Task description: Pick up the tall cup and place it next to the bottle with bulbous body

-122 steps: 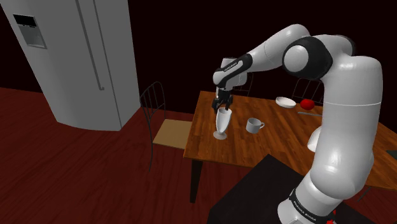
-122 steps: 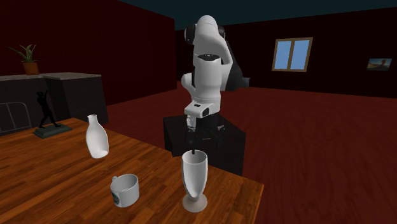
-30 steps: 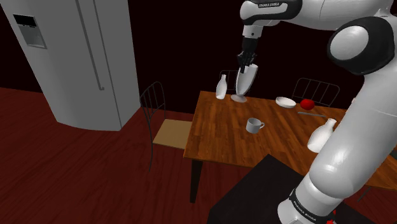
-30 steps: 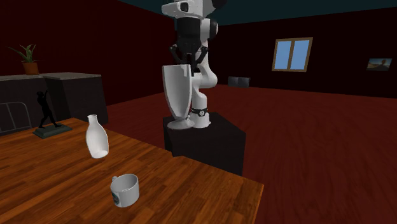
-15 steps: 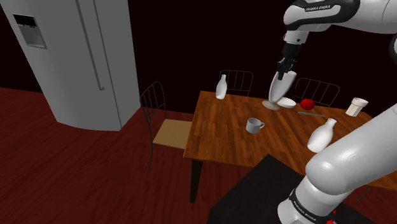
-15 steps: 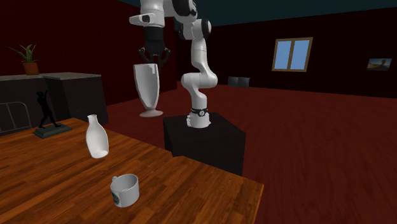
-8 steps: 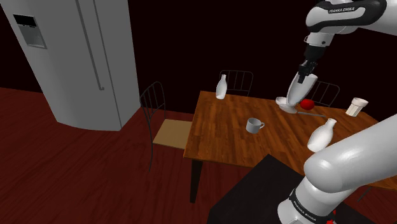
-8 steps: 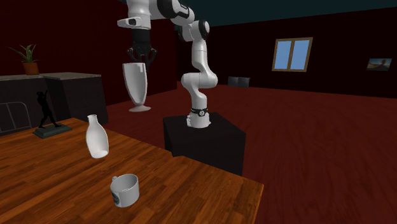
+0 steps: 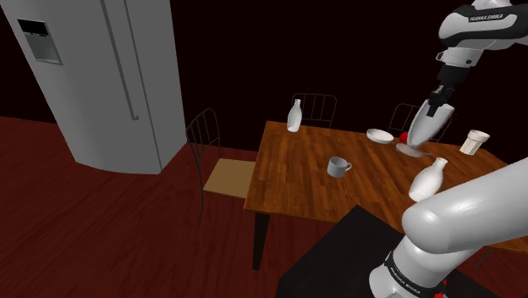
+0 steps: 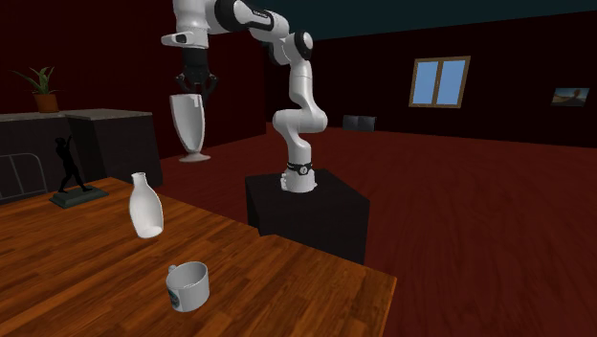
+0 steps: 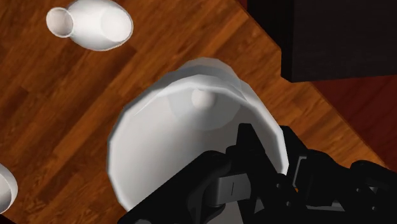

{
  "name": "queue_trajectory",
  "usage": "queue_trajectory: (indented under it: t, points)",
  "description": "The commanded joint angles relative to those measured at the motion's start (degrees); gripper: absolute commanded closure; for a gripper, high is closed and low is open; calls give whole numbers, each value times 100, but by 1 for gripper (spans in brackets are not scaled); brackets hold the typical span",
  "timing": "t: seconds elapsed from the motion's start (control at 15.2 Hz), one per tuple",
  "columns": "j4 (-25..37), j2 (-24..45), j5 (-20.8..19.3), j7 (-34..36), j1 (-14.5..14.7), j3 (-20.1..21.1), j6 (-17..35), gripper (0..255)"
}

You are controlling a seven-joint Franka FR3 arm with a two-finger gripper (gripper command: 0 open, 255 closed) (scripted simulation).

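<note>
The tall white footed cup [image 9: 423,131] hangs in the air, tilted, over the wooden table [image 9: 288,178] toward the shoulder view's right. My black gripper [image 9: 440,100] is shut on its rim from above. Just below and in front of it stands the white bottle with the bulbous body [image 9: 428,180]. In the wrist view I look down into the cup [image 11: 191,127], with the gripper [image 11: 267,159] clasping its rim and the bulbous bottle [image 11: 95,24] on the table beyond it. In the second exterior view the cup [image 10: 189,124] hangs from the gripper [image 10: 194,91], high above the table [image 10: 77,258].
A slimmer white bottle [image 9: 294,116] stands at the table's far corner, and a white mug [image 9: 338,166] near the middle. A white bowl [image 9: 380,135], a red fruit [image 9: 406,135] and a small cup [image 9: 476,141] lie near the carried cup. Chairs ring the table; a grey fridge [image 9: 101,76] stands off to the left.
The arm has swung toward the shoulder view's right and down a little, carrying the cup from above the bowl toward the bulbous bottle. The grip has not changed.
</note>
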Motion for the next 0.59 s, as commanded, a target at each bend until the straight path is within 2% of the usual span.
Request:
queue_trajectory:
  t: [0.0,0.53]
  points:
    - [25,-26,-81,-268,-84,-192,7,255]
    - [500,245,-203,-1474,-277,-1168,21,255]
